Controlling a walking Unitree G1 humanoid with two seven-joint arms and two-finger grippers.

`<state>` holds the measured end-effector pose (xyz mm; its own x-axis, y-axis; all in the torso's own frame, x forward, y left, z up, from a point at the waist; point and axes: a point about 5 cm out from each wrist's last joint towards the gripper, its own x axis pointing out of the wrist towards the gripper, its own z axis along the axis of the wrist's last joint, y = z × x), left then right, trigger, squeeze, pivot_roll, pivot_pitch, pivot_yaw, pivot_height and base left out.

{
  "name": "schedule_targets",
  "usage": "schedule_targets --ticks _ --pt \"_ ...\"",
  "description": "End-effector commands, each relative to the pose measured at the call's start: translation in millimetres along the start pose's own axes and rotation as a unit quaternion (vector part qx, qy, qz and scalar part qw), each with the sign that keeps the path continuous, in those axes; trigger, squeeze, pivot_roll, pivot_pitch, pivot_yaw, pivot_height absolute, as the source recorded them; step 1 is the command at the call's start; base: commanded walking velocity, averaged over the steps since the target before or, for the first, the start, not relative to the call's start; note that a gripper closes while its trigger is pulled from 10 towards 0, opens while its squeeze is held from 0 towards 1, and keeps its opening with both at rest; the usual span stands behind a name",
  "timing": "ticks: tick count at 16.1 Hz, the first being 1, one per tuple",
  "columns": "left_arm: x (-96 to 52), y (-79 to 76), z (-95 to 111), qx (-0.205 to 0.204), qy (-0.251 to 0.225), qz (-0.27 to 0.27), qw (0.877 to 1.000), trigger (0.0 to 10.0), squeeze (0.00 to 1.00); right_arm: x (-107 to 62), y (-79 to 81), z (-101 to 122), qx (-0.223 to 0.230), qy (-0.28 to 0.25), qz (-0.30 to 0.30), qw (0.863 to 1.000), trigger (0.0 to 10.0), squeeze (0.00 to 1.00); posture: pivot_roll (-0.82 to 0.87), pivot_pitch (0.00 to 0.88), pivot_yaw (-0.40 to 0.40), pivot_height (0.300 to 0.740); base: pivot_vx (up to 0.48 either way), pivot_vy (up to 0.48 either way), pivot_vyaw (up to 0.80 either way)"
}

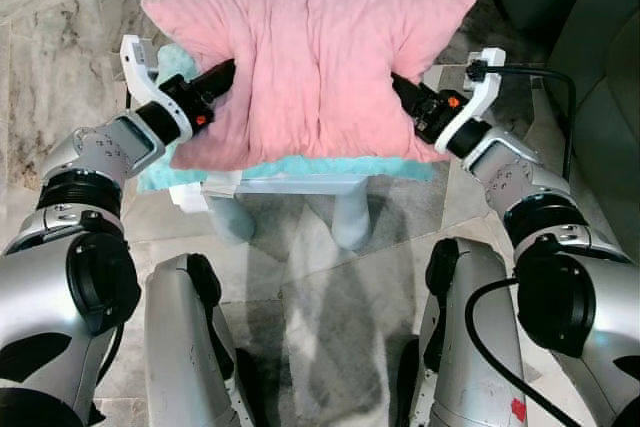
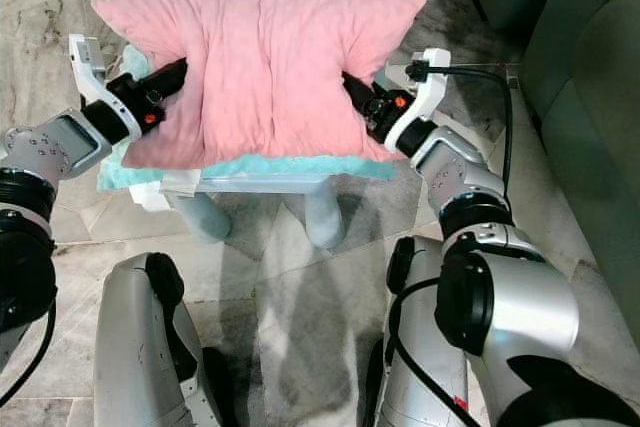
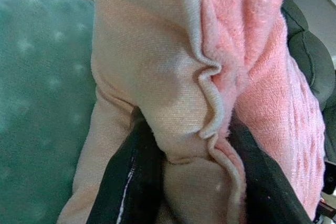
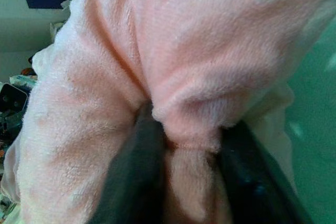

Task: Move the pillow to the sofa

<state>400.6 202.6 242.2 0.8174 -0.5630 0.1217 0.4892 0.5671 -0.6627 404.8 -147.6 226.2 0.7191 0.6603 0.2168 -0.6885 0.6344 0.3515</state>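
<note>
Both arms extended forward, bent inward. Left claw (image 1: pixel 228 72) clamped on pillow (image 1: pixel 310 62) edge; right claw (image 1: pixel 397 87) clamped on opposite edge, fingers (image 4: pixel 131 177) pinching fabric.

The plump pink pillow (image 1: pixel 310 67) was fuzzy fleece with a smoother woven underside. Beneath it lay a dimpled teal plush cushion (image 3: pixel 42 93). The veined marble floor (image 1: pixel 60 57) shone glossy; the silver arms (image 1: pixel 100 147) looked satin metal.

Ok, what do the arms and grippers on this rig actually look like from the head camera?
Both arms are silver with black joint rings. Each wrist carries a white bracket, and each gripper, left gripper and right gripper, has two long black fingers and a small orange-red mark at its base. A black cable loops from the right wrist bracket back down the arm.
</note>
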Motion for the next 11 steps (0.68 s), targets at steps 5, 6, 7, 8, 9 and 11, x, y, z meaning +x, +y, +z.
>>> schedule_targets --ticks 5,6,7,8,9,11 --pt "-2.0 16.0 -9.0 0.104 0.003 0.096 0.990 0.0 0.00 12.2 15.2 -10.1 -0.008 0.021 0.045 0.999 0.0 0.00 -0.02 0.269 0.054 0.366 0.000 0.000 0.00" --pt "0.1 12.6 -5.6 0.122 -0.010 0.097 0.988 0.0 0.00 12.7 17.0 -9.0 -0.010 0.020 0.054 0.998 0.0 0.00 -0.03 0.248 0.045 0.366 0.000 0.000 0.00" --pt "0.9 10.5 -3.9 0.115 -0.016 0.093 0.989 0.0 0.00 12.5 17.4 -9.2 -0.012 0.020 0.057 0.998 0.0 0.00 -0.03 0.233 0.040 0.366 0.000 0.000 0.00" --pt "1.4 8.6 -1.1 0.110 -0.032 0.092 0.989 0.0 0.00 11.8 17.6 -9.7 -0.018 0.018 0.058 0.998 0.0 0.00 -0.04 0.196 0.032 0.366 0.000 0.000 0.00" --pt "0.3 9.7 -1.1 0.112 -0.043 0.097 0.988 0.0 0.00 11.2 16.8 -8.4 -0.022 0.009 0.049 0.999 0.0 0.00 -0.04 0.176 0.030 0.366 0.000 0.000 0.00" --pt "-4.2 16.1 -3.7 0.135 -0.065 0.125 0.981 0.0 0.00 9.2 15.1 -2.4 -0.040 -0.018 0.026 0.999 0.0 0.00 -0.05 0.116 0.029 0.366 0.000 0.000 0.00"
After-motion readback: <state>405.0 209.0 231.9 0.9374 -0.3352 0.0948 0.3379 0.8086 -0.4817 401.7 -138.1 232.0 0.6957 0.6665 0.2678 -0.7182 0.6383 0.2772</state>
